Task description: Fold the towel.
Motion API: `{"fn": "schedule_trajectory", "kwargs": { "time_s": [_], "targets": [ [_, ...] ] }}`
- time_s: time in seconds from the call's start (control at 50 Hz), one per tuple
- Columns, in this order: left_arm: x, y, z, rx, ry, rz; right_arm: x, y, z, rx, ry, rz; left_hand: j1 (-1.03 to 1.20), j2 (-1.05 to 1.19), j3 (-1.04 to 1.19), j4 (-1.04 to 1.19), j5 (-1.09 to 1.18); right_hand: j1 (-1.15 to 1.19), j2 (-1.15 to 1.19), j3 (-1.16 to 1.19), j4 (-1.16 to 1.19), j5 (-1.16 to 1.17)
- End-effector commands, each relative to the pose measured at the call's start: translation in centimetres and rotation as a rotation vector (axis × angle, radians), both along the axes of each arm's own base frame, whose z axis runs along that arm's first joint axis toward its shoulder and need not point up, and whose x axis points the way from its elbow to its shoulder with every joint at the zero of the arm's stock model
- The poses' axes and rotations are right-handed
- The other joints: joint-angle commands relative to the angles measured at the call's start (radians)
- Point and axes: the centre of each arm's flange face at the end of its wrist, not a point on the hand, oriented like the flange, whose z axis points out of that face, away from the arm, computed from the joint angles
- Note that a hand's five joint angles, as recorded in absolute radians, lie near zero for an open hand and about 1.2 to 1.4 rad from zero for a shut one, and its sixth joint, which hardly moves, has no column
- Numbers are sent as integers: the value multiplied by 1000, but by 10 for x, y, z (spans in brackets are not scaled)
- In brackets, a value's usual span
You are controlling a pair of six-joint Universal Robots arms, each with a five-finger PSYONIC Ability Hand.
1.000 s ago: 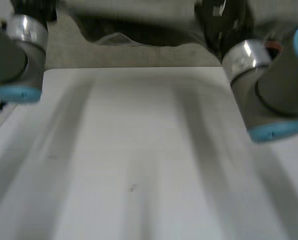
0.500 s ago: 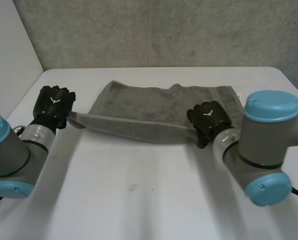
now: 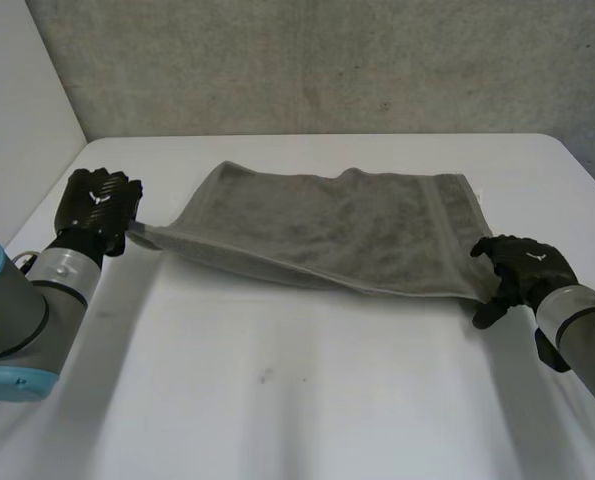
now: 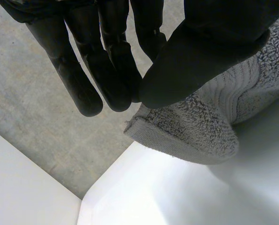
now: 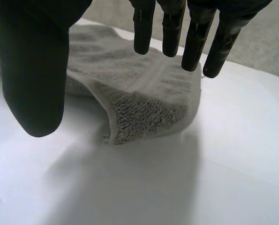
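Changes since half a second ago:
- The right hand (image 3: 525,268) has shifted from the middle of the near edge of the towel (image 3: 347,225) out to its near right corner, a little closer to the robot.
- The towel now reaches farther right. Its near edge runs in one long slant from hand to hand; before, it stopped at the right hand mid-cloth.
- The left hand (image 3: 99,205) has barely moved, a touch outward, and is at the near left corner.
- The far edge of the towel is unchanged, flat on the table (image 3: 277,400).

Towel: grey, spread across the far half of the white table, long side running left to right. The near left corner is lifted off the surface at the left hand. The far part lies down, with a soft fold along the near edge, which is raised too and slopes down toward the right.

Left hand, own wrist view: the thumb (image 4: 209,42) presses on the towel corner (image 4: 195,126). The fingers (image 4: 109,70) are straight and close together, meeting the thumb tip, with the corner clamped between them. The hemmed tip pokes out just below the fingertips.

Right hand, own wrist view: thumb (image 5: 33,65) and fingers (image 5: 195,42) are spread well apart, clear of the cloth. The towel corner (image 5: 144,98) lies on the table (image 5: 223,164) beneath the palm, its edge curled up and the terry loops showing. In the head view the fingertips are just beside that corner; I cannot tell whether they touch it.

A grey wall (image 3: 327,60) stands behind the table.
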Motion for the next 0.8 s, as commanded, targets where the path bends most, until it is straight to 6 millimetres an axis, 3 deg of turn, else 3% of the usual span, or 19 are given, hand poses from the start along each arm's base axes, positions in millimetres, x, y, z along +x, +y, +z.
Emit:
{"fn": "schedule_trajectory", "kwargs": {
  "time_s": [0.02,0.14,0.16,0.18,0.22,0.34,0.38,0.4,0.44,0.46,0.5,0.52,0.54,0.56,0.6,0.7,0.8],
  "targets": [
    [1,0,-1,2,0,4,1,-11,-16,-6,-60,-29,186,178,180,179,180,88,42,55,59,74],
    [2,-1,-1,2,0,7,0,-22,-22,-69,-37,-29,186,178,180,179,180,338,292,305,309,324],
    [2,-1,-1,2,0,7,-1,-26,-22,-87,-35,-32,186,178,180,179,180,567,521,534,538,553],
    [2,-1,-1,2,0,7,-1,-26,-22,-87,-35,-32,186,178,180,179,180,570,524,536,541,556],
    [1,-1,-1,2,0,5,-6,-32,-21,-105,-36,-42,186,178,180,179,180,1112,1066,1079,1083,1098],
    [1,6,-3,26,-13,-1,-14,-38,-8,-134,-19,-53,186,178,180,179,180,1115,1069,1081,1086,1101],
    [1,9,3,24,-14,-2,-15,-36,14,-186,60,-24,186,178,180,179,180,1115,1069,1081,1086,1101],
    [2,14,11,24,-19,-2,-15,-36,14,-187,60,-24,186,178,180,179,180,1115,1069,1081,1086,1101],
    [4,20,19,36,-22,1,-14,-23,42,-222,190,39,186,178,180,179,180,1115,1069,1081,1086,1101],
    [4,25,25,52,-25,1,-14,-23,42,-222,191,40,186,178,180,179,180,1115,1069,1081,1086,1101],
    [6,34,33,83,-32,1,-14,-4,70,-238,385,123,186,178,180,179,180,1115,1069,1081,1086,1101],
    [6,34,33,84,-32,1,-14,-3,70,-238,386,124,186,178,180,179,180,1115,1069,1081,1086,1101],
    [8,46,46,110,-38,0,-19,10,80,-202,503,169,186,178,180,179,180,1115,1069,1081,1086,1101],
    [8,46,46,110,-38,0,-19,10,80,-201,504,169,186,178,180,179,180,1115,1069,1081,1086,1101],
    [15,81,62,223,-130,-4,-35,26,89,-107,674,222,186,178,180,179,180,1115,1069,1081,1086,1101],
    [24,110,56,381,-288,-25,-51,44,91,35,816,314,186,178,180,179,180,1115,1069,1081,1086,1101],
    [24,114,47,409,-339,-46,-53,42,87,52,822,328,186,178,180,179,180,1115,1069,1081,1086,1101]
  ]
}}
